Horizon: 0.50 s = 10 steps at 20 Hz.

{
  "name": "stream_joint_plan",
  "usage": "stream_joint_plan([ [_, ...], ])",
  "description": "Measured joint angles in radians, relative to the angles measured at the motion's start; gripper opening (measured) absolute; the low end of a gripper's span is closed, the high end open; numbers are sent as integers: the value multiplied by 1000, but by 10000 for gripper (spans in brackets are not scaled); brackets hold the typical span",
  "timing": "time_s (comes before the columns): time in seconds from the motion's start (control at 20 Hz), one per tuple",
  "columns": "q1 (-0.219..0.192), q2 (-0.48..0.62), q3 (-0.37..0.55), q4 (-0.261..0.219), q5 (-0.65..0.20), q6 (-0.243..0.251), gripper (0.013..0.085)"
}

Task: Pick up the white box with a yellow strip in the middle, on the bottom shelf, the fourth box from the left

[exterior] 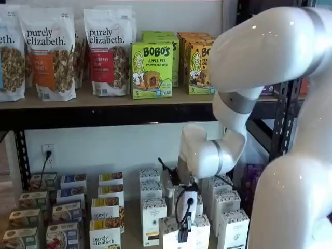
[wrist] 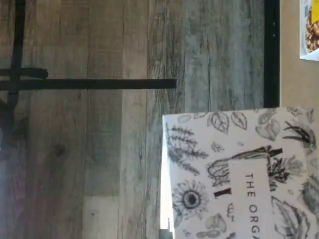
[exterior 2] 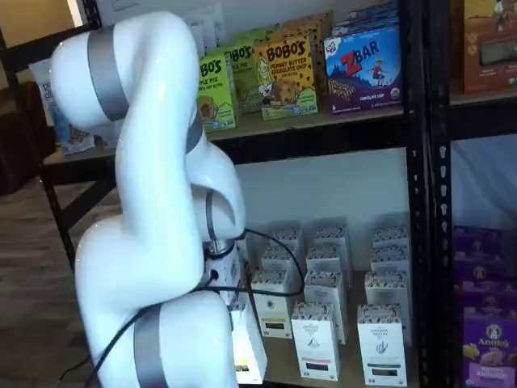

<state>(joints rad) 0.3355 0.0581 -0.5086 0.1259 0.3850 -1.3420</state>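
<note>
The white box [exterior 2: 246, 347] is held off the bottom shelf [exterior 2: 283, 368] by the closed gripper [exterior: 182, 220], so the pick looks nearly done and lifting it clear comes next, and only the wrist view shows its leafy flower print [wrist: 239, 174] above the wood floor [wrist: 99, 149].

The bottom shelf [exterior: 132, 228] of the black rack carries rows of boxes: tall white cartons [exterior: 151, 220] with speckled tops stand beside shorter "purely elizabeth" boxes [exterior: 105, 233], with purple boxes [exterior 2: 488, 343] on the cartons' far side. Above them, the upper shelf [exterior: 98, 101] holds granola bags [exterior: 52, 52] and green Bobo's boxes [exterior: 151, 70].
</note>
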Motion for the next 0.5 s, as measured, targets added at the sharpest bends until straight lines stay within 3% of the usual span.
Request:
stream_joint_plan([
  [0.1, -2, -47, 13, 2, 30, -2, 530],
  [0.3, -10, -151, 24, 54, 131, -46, 530],
  [0.5, -15, -237, 30, 45, 214, -36, 530],
])
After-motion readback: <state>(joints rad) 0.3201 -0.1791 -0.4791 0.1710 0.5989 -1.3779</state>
